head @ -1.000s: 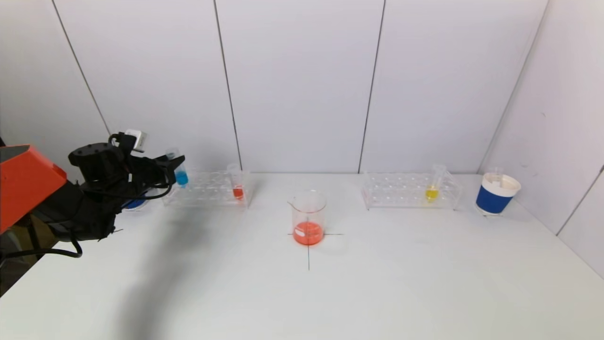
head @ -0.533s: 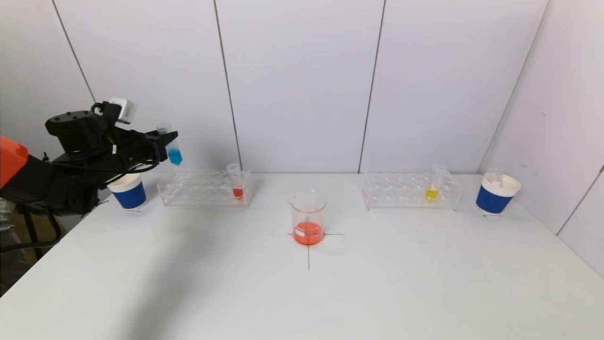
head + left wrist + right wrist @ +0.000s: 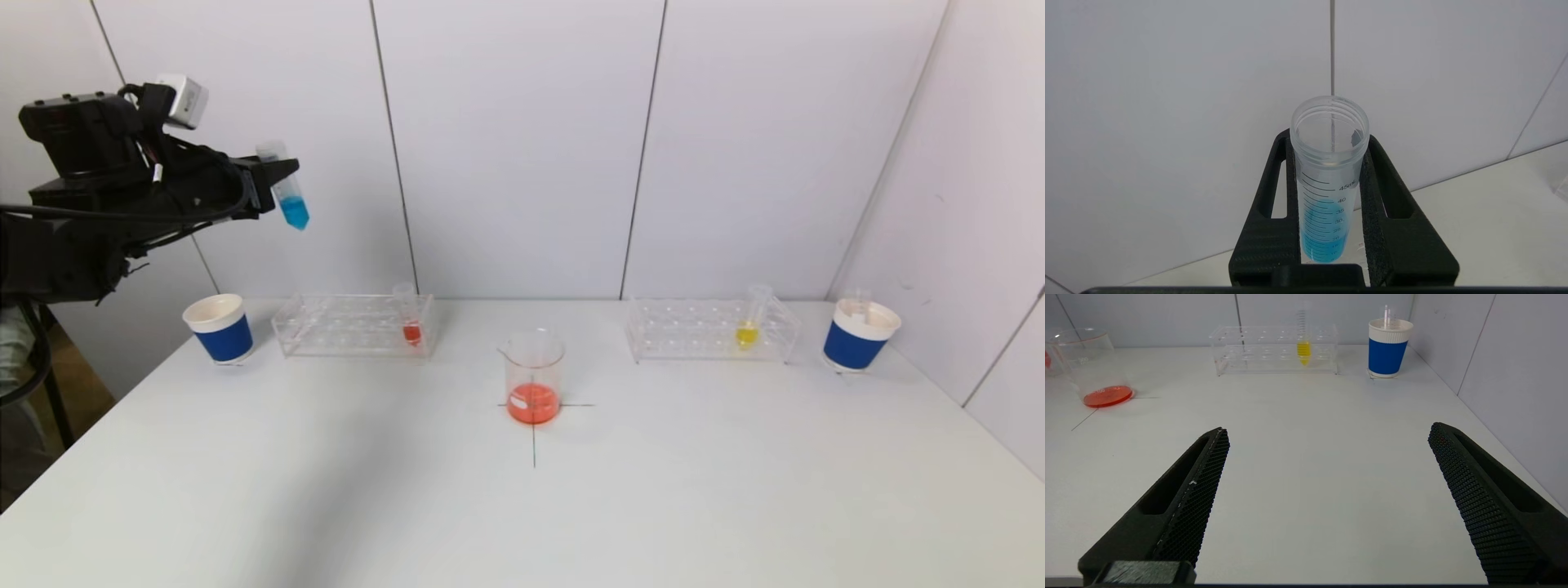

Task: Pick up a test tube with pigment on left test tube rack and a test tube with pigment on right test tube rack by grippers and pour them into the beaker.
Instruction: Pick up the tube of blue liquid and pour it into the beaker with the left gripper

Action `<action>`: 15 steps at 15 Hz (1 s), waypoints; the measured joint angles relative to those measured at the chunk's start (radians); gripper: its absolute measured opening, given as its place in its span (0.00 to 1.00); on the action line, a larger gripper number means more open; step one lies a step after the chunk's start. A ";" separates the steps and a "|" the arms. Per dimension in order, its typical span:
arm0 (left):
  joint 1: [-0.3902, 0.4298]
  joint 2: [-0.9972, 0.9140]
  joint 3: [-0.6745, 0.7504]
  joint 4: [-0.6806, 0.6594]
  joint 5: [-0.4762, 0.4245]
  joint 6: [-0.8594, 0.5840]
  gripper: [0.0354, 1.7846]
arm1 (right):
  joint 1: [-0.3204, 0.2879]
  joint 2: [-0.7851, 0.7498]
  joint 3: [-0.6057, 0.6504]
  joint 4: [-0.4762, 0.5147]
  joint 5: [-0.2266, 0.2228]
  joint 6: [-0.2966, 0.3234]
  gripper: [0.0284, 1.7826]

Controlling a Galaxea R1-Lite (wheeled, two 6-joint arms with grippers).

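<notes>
White wall panels back a white worktop where two clear racks flank a beaker standing on a drawn cross with a shallow layer of orange-red liquid in it. Left rack holds one tube with red pigment at its beaker-side end; right rack holds a yellow tube. One blue cup stands outside the left rack, another outside the right rack.

High above the left rack, the left hand is clamped on a blue tube, its fingers pressing both sides of the graduated barrel. The tube is open-mouthed, tilted a little, with blue liquid filling only its lower part. It hangs well apart from the beaker, off to the left and much higher.

The right hand sits low over the near right part of the worktop, jaws spread wide and empty, with the yellow tube well ahead of it.

By my reading, the left pick is done and the carry to the beaker is the step in hand. Next the blue tube should travel right and down until its mouth is over the beaker's rim, staying near upright on the way so nothing spills, then tip. The right hand has yet to fetch the yellow tube.
</notes>
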 joint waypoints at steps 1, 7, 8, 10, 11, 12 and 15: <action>-0.016 -0.018 -0.023 0.039 0.000 0.003 0.23 | 0.000 0.000 0.000 0.000 0.000 0.000 0.99; -0.130 -0.104 -0.057 0.169 0.036 0.106 0.23 | 0.000 0.000 0.000 0.000 0.000 0.000 0.99; -0.152 -0.114 -0.058 0.183 0.042 0.121 0.23 | 0.000 0.000 0.000 0.000 0.000 0.000 0.99; -0.203 -0.130 -0.058 0.207 0.074 0.151 0.23 | 0.001 0.000 0.000 0.000 0.000 0.000 0.99; -0.229 -0.135 -0.058 0.210 0.100 0.177 0.23 | 0.001 0.000 0.000 0.000 0.000 0.000 0.99; -0.258 -0.139 -0.058 0.211 0.125 0.204 0.23 | 0.001 0.000 0.000 0.000 0.000 0.000 0.99; -0.327 -0.140 -0.053 0.219 0.148 0.259 0.23 | 0.001 0.000 0.000 0.000 0.000 0.000 0.99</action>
